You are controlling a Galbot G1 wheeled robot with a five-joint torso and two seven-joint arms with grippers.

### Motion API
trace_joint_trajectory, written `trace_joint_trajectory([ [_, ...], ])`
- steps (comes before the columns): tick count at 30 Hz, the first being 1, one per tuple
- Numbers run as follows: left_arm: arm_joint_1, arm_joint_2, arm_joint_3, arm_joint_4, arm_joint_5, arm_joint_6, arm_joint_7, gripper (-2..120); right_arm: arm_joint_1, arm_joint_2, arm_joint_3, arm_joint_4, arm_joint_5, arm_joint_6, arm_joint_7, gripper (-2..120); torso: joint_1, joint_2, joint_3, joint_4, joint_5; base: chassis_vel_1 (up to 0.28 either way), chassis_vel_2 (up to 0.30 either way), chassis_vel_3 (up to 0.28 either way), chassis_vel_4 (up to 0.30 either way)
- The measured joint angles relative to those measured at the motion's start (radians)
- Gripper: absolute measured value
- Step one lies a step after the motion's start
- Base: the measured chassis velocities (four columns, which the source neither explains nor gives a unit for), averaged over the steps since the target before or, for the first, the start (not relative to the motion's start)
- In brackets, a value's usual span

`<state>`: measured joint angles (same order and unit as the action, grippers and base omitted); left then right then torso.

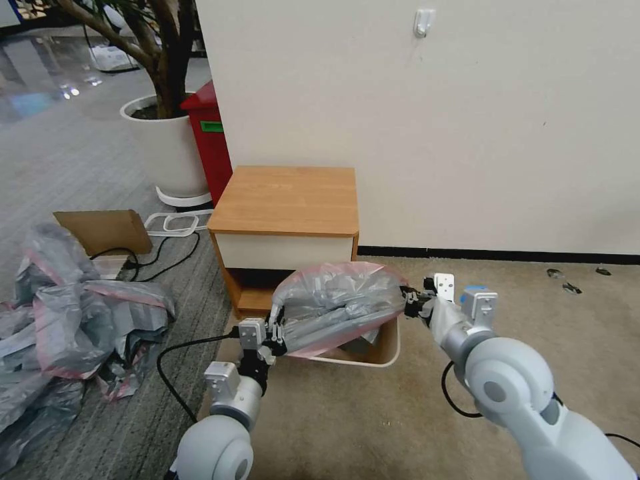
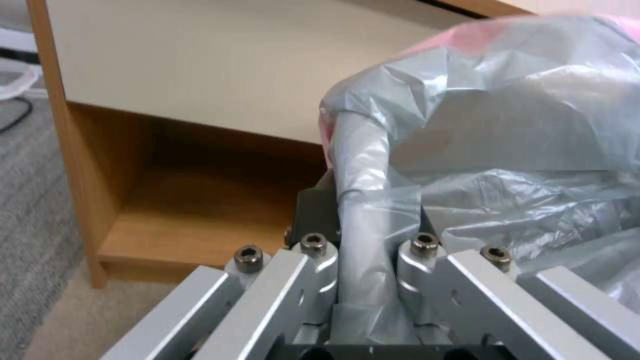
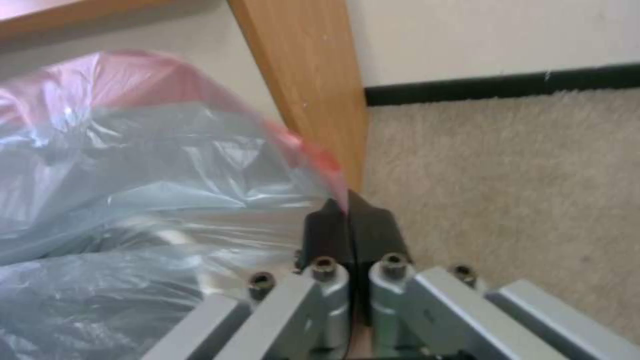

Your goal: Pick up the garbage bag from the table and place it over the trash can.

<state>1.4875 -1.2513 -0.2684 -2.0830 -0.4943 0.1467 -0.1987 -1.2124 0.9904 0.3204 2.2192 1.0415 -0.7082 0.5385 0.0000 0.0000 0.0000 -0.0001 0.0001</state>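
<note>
Garbage bag stretched between both grippers, held above the cream trash can on beige carpet in front of the nightstand. Left gripper pinches a bunched roll of grey plastic; left wrist view shows that roll running between its jaws, with the nightstand's lower shelf behind. Right gripper: right wrist view shows black pads pressed together on the pink rim band. Head view adds heap of bags, red bin, white plant pot, cream wall.
</note>
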Motion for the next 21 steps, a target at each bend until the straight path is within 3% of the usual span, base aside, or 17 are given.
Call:
trace_joint_trajectory([
  [3, -0.002, -0.001, -0.022, 0.009, -0.056, 0.0, 0.03, 7, -0.013, -0.018, 0.021, 0.01, 0.094, -0.002, 0.0, 7, 0.0, 0.0, 0.0, 0.0001, 0.0, 0.0, 0.0, 0.0, 0.0],
  [9, -0.014, 0.002, -0.044, 0.014, -0.17, 0.013, 0.068, 7, -0.033, -0.036, 0.068, 0.018, 0.225, -0.001, 0.012, 0, 0.0, 0.0, 0.0, 0.0001, -0.0002, 0.0, 0.0, 0.0, 0.0],
  [21, -0.052, 0.009, -0.086, 0.045, -0.339, 0.072, 0.069, 7, -0.094, -0.037, 0.137, 0.055, 0.445, 0.001, 0.093, 0, 0.0, 0.0, 0.0, 0.0001, -0.0001, 0.0, 0.0, 0.0, 0.0],
])
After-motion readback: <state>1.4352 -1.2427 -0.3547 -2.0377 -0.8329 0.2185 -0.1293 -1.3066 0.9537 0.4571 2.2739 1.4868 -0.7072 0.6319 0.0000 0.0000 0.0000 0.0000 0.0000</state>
